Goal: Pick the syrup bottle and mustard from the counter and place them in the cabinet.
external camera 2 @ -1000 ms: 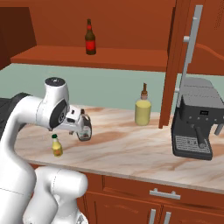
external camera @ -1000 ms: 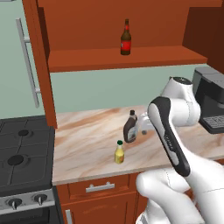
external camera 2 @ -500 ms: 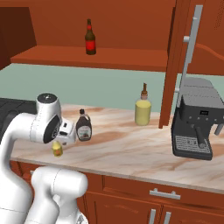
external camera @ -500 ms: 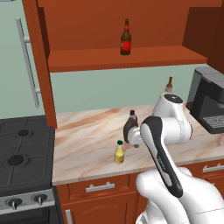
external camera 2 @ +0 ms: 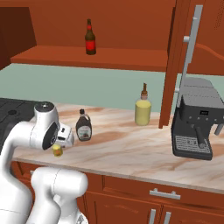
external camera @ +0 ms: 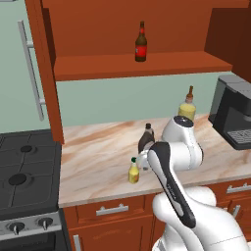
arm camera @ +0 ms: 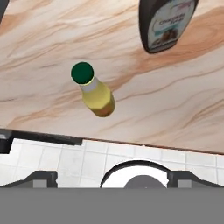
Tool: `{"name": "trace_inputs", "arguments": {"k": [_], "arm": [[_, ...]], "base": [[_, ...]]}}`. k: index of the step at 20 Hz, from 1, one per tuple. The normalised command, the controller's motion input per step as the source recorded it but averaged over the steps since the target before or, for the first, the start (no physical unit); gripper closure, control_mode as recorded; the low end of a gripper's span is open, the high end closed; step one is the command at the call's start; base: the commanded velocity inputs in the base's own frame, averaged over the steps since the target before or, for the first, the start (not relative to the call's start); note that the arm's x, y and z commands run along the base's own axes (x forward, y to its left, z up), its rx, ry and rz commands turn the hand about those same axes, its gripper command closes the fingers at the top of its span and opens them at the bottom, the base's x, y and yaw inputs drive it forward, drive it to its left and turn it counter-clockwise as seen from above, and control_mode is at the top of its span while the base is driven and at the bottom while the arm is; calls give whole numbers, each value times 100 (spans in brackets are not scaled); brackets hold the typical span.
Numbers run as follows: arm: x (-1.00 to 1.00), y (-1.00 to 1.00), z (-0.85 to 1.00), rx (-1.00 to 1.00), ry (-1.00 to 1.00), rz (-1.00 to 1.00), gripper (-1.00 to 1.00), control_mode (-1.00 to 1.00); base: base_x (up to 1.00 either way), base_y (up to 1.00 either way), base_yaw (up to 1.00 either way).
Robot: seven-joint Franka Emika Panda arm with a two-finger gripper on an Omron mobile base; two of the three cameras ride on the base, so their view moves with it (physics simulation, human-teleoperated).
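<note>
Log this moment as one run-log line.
phase: approach | end effector: open, above mustard | syrup bottle: upright on counter | cabinet: neither task item inside

Pale green wall (external camera: 122, 98), black stove (external camera: 24, 176), white floor tiles (arm camera: 52, 157)

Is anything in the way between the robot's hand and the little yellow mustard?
Nothing visible is. In the hand view the mustard stands alone on the bare counter, below the open end effector. The syrup bottle stands off to one side, apart from it.
</note>
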Motion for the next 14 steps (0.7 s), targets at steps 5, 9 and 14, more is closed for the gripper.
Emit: {"name": "trace_inputs", "arguments": {"k": [5, 9, 14], "arm": [[31, 19, -20, -5, -2, 0, -100, -100], [21, 25, -14, -1, 0, 0, -100, -100], [15, 30, -18, 0, 0, 2, -100, -100]], "base": [[0, 0, 0], [0, 0, 0], [0, 0, 0]]}}
